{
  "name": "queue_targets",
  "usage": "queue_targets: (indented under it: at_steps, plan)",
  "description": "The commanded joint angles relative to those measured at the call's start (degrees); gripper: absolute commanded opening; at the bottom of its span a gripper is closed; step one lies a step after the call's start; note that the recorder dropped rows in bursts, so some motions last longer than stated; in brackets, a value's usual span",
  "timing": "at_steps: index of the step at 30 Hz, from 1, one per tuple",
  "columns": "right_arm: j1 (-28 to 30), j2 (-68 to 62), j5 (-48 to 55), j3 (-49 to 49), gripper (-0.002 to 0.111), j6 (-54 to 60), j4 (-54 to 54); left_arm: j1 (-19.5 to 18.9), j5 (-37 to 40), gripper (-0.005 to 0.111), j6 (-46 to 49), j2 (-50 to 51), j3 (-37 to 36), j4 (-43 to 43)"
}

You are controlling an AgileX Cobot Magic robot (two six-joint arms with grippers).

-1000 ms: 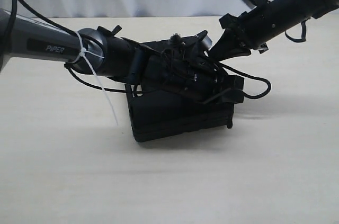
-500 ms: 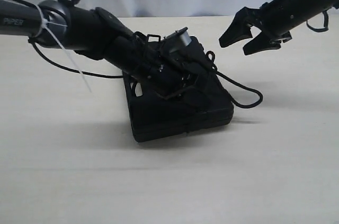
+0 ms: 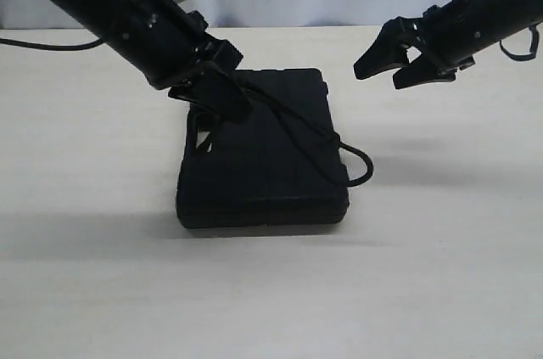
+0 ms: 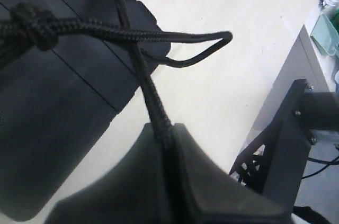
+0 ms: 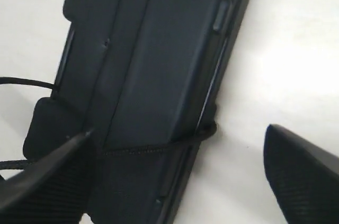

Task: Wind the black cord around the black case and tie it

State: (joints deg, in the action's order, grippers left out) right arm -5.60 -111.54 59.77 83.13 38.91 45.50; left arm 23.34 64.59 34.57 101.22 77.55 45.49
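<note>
The black case (image 3: 263,172) lies flat on the table, ribbed lid up. The black cord (image 3: 299,128) runs from my left gripper (image 3: 227,103) diagonally over the lid and bulges into a loop off the case's right edge. In the left wrist view the left gripper (image 4: 165,135) is shut on the cord (image 4: 143,70), which crosses a second strand with a knot (image 4: 30,25) over the case (image 4: 53,107). My right gripper (image 3: 395,60) hangs open above the table, right of the case. The right wrist view has the right gripper (image 5: 178,131) wide open over the case (image 5: 159,44), a cord (image 5: 153,149) strand across it.
The pale tabletop (image 3: 441,257) spreads around the case on all sides. In the left wrist view the table edge and a black frame (image 4: 286,139) stand beyond the case.
My left arm has risen and drawn back to the left, pulling the cord taut over the lid. The case has settled flat and shifted left. The right gripper backed away, opened, and is still moving.
</note>
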Motion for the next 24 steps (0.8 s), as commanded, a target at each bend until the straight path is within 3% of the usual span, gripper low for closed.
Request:
queue_targets:
  at_steps: [1,12,24]
  plan:
    - [-1.66,3.21,-1.51,-1.69,0.079,3.87,2.65,-0.32,2.87,0.0,-4.17,-2.25,3.85,-4.62]
    - [-10.52,7.73,-2.6,-1.92,0.079,9.35,-0.99,-0.32,4.72,0.0,-11.16,-2.37,15.6,-10.57]
    - [-10.91,8.42,-8.21,-6.71,0.079,7.21,-7.25,-0.32,5.37,0.0,-15.58,-2.37,27.5,-12.37]
